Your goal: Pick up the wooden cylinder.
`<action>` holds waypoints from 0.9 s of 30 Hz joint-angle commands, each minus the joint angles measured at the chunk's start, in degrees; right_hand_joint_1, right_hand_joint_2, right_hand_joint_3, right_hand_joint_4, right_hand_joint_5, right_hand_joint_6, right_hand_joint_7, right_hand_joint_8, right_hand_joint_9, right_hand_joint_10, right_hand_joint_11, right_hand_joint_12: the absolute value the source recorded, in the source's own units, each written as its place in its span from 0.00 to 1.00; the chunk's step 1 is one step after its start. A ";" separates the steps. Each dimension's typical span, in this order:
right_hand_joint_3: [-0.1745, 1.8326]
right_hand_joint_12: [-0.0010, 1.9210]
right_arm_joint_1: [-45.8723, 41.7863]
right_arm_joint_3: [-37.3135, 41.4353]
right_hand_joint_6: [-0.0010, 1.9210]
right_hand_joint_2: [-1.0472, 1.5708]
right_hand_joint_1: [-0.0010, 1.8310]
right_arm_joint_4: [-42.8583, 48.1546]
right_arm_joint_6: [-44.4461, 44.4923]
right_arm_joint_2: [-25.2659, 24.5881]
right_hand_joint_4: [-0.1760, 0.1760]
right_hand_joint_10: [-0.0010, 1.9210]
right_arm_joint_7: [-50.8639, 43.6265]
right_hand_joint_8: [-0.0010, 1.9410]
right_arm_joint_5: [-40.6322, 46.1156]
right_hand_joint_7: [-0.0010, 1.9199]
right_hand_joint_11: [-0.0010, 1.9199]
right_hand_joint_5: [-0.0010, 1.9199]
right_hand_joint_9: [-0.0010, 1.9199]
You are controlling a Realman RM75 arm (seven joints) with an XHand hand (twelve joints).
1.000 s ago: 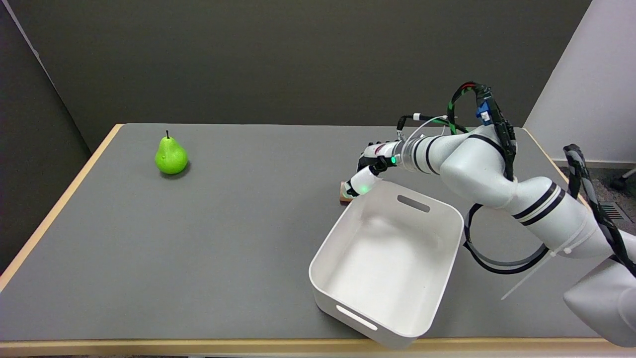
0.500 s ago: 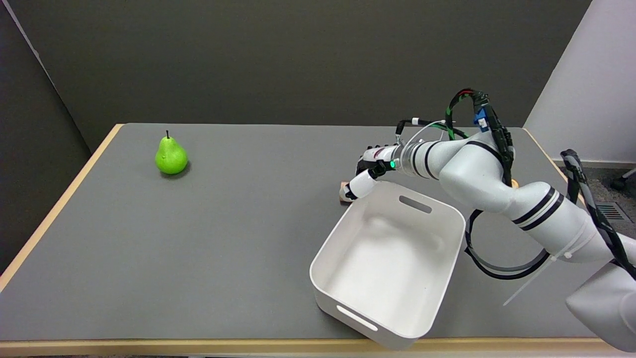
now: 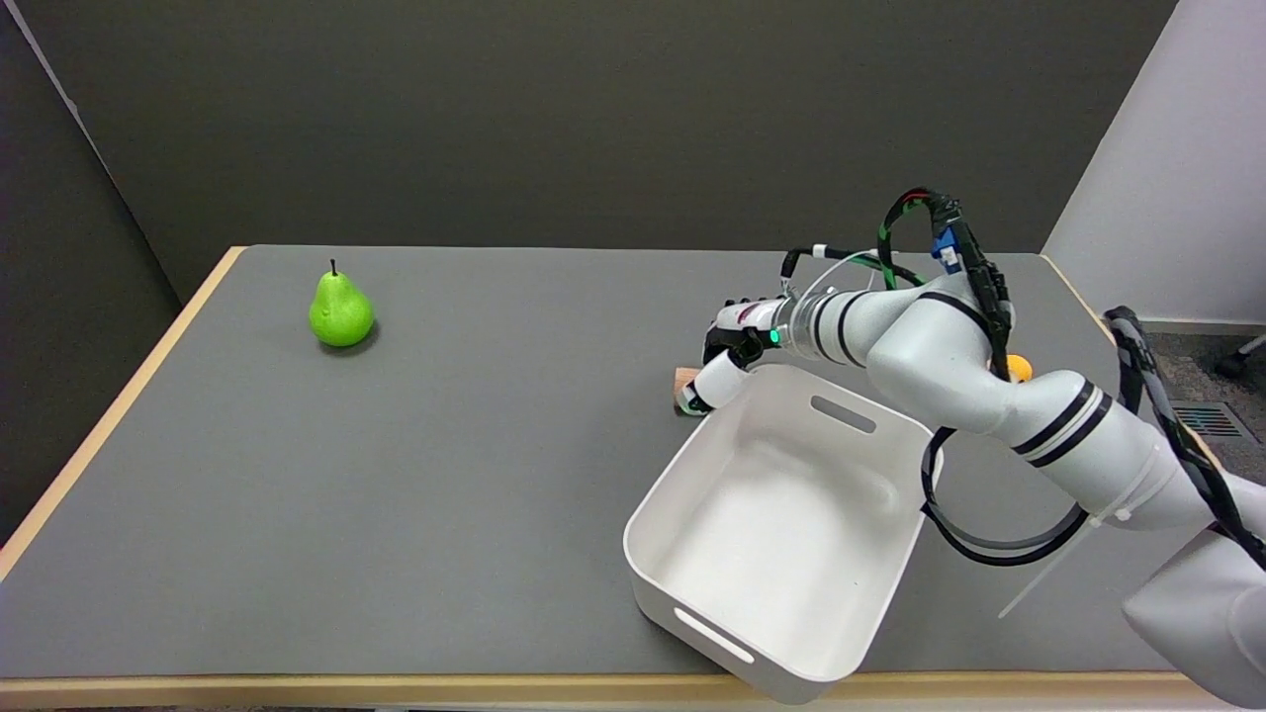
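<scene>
Only a small tan end of the wooden cylinder (image 3: 682, 384) shows; it lies on the grey table just beyond the far left corner of the white bin. My right hand (image 3: 730, 348) reaches over that corner from the right. One white finger (image 3: 716, 381) points down and left and touches the cylinder, hiding most of it. The other fingers are tucked behind the hand's back, and whether they close around the cylinder cannot be made out.
A white plastic bin (image 3: 692, 465), with nothing in it, stands right under my forearm at the table's near right. A green pear (image 3: 340, 311) stands at the far left. A small orange object (image 3: 1018, 368) peeks out behind my arm. The table's wooden edge (image 3: 109, 425) runs along the left.
My hand has sunk a little toward the cylinder and shifted slightly. The bin has slid and turned a little toward the near right. The orange object has come into sight.
</scene>
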 commanded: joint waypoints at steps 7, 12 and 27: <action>0.51 0.64 2.31 -1.89 0.37 0.66 0.38 -4.32 2.89 -2.40 0.00 0.49 0.72 0.33 -0.01 0.22 0.04 0.16 0.14; 0.51 0.64 4.32 -2.49 0.38 0.66 0.39 -5.15 2.73 -2.75 0.00 0.50 0.48 0.33 0.08 0.22 0.04 0.16 0.14; 0.51 0.65 5.62 -3.27 0.38 0.66 0.39 -4.51 0.54 -3.06 0.00 0.50 0.40 0.34 0.82 0.23 0.04 0.16 0.15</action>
